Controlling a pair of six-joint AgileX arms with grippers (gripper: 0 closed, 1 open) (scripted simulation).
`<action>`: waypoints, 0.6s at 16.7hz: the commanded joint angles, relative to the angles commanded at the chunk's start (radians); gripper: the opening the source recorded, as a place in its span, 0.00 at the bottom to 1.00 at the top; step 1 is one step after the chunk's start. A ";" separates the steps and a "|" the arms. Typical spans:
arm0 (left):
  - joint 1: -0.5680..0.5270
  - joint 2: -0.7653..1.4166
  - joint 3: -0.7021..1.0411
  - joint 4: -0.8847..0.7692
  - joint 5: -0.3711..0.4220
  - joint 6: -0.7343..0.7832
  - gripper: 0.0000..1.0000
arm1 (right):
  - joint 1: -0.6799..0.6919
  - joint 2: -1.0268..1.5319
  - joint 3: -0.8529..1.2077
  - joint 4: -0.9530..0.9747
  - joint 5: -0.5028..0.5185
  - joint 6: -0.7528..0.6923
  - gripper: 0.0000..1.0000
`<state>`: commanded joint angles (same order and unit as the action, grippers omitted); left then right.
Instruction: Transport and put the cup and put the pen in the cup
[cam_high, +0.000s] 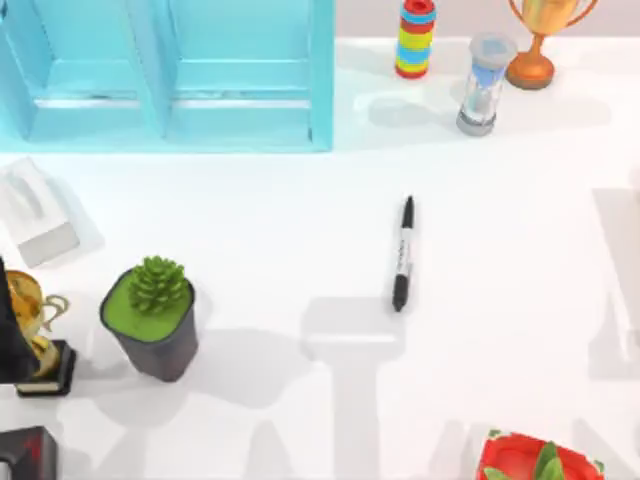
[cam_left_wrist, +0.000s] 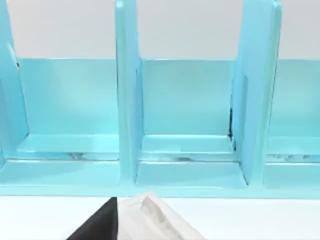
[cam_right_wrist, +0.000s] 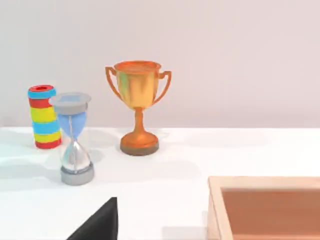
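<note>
Pen (cam_high: 403, 254) lies flat on open white table (cam_high: 520, 230), centre-right, cap end toward you, nothing touching it; clear room all round, so easy to approach from above. Cup not found among clutter. Teal shelf unit (cam_high: 170, 75) far left; striped cylinder (cam_high: 416, 38), hourglass (cam_high: 484, 84), gold trophy (cam_high: 540, 40) far right; potted succulent (cam_high: 152, 315) and second trophy (cam_high: 35, 330) near left. Wooden tray (cam_right_wrist: 265, 207) sits near your right wrist. Your arms parked off table edges; cannot tell whether either hand is released or clenched
</note>
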<state>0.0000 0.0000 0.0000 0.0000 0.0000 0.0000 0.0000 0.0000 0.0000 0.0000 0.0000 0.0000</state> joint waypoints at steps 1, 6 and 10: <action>0.000 0.000 0.000 0.000 0.000 0.000 1.00 | 0.000 0.000 0.000 0.000 0.000 0.000 1.00; 0.000 0.000 0.000 0.000 0.000 0.000 1.00 | -0.038 0.105 0.104 -0.098 0.002 -0.034 1.00; 0.000 0.000 0.000 0.000 0.000 0.000 1.00 | -0.120 0.380 0.367 -0.314 0.004 -0.111 1.00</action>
<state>0.0000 0.0000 0.0000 0.0000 0.0000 0.0000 -0.1201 0.3798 0.3670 -0.3144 0.0035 -0.1111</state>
